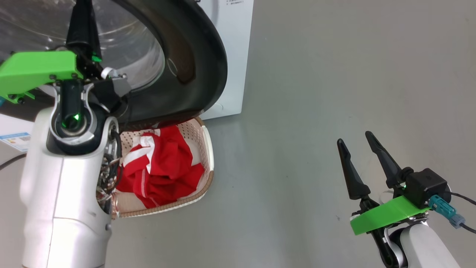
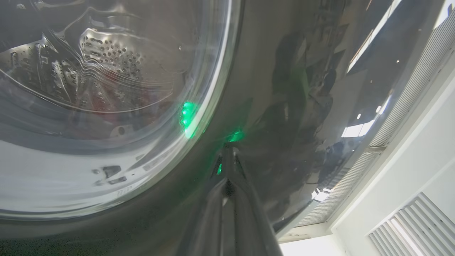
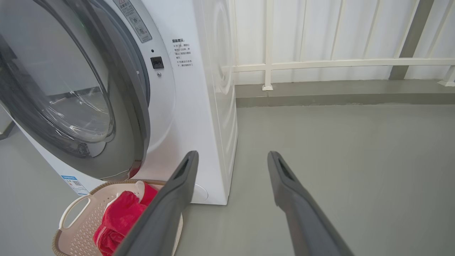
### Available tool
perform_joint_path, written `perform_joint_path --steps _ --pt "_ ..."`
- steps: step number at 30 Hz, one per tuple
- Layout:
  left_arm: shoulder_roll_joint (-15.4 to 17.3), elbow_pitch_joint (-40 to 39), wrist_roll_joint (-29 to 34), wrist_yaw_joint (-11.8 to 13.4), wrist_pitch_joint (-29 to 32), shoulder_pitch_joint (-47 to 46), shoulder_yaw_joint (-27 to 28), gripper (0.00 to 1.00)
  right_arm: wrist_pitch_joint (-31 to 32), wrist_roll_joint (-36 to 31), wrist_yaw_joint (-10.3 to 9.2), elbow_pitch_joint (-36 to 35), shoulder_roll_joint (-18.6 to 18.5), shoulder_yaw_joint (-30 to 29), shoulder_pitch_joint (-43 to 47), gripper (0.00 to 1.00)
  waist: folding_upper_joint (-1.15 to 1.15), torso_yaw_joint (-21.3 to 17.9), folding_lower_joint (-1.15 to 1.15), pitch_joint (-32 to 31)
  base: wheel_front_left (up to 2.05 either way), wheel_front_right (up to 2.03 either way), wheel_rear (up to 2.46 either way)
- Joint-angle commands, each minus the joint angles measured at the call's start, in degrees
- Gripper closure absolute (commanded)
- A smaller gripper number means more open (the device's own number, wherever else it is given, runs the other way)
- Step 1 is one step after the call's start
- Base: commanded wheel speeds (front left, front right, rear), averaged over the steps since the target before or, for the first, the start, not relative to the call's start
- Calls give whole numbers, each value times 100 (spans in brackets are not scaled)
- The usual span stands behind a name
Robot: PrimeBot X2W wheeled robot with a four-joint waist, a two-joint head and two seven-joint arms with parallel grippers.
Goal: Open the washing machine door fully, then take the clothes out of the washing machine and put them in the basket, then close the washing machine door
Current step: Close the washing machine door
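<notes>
The washing machine door stands ajar from the white washing machine, its black rim above the basket. Red clothes with white stripes lie in the basket; in the right wrist view the clothes lie in the same basket. My left gripper is raised and shut, its tips resting on the door's glossy rim beside the glass bowl. The steel drum shows through the glass. My right gripper hangs open over the floor at the lower right, nothing between its fingers.
Grey floor stretches to the right of the machine. A white railing on a low kerb runs behind it. A blue label sits at the machine's base. A cable trails from my right wrist.
</notes>
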Motion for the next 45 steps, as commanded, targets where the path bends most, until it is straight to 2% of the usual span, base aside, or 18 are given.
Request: perform_joint_path --steps 1,3,4,5,6,7,15,20,23,28,33,41,45 --pt "145 -111 -26 -123 76 -60 83 100 -37 6 36 -93 -23 119 -83 0 0 4 0 -85 0 0 0" --pt "160 -118 -97 -198 172 73 110 100 -37 4 36 -75 -16 107 -56 0 0 2 0 -176 0 0 0" --pt "166 -149 -164 -239 251 168 132 93 -37 4 36 -71 -11 98 -44 0 0 -1 0 -228 0 0 0" --pt "166 -149 -164 -239 251 168 132 93 -37 4 36 -71 -11 98 -44 0 0 -1 0 -228 0 0 0" --pt "189 -195 -209 -277 322 281 148 58 -37 5 36 -67 -6 91 -30 0 0 -5 0 -286 0 0 0" --pt "255 -341 -281 -364 464 569 178 0 -37 1 36 -61 3 72 14 0 0 -13 0 -415 0 0 0" --pt "455 -996 -319 -447 467 1853 394 0 -37 -40 36 -13 26 14 272 0 0 7 0 -911 0 0 0" --pt "742 -1394 128 -564 266 2814 416 0 -37 -55 36 -1 43 -48 478 0 0 52 0 -1238 0 0 0" --pt "1011 -1478 749 -645 -14 3311 321 0 -37 -63 36 -6 53 -79 594 0 0 86 0 -1424 0 0 0" --pt "1485 -1496 2167 -781 -499 4003 4 0 -37 -88 36 -38 65 -142 765 0 0 118 0 -1659 0 0 0" --pt "1660 -1534 3674 -756 -690 4468 -206 0 -37 -110 36 -117 69 -239 883 0 0 136 0 -1774 0 0 0" --pt "1268 -1848 5886 -751 -711 5105 256 0 -37 -125 36 -276 72 -323 1058 0 0 152 0 -1942 0 0 0" --pt "971 -1927 6789 -854 -711 5394 540 0 -37 -136 36 -322 71 -339 1137 0 0 148 0 -2022 0 0 0"
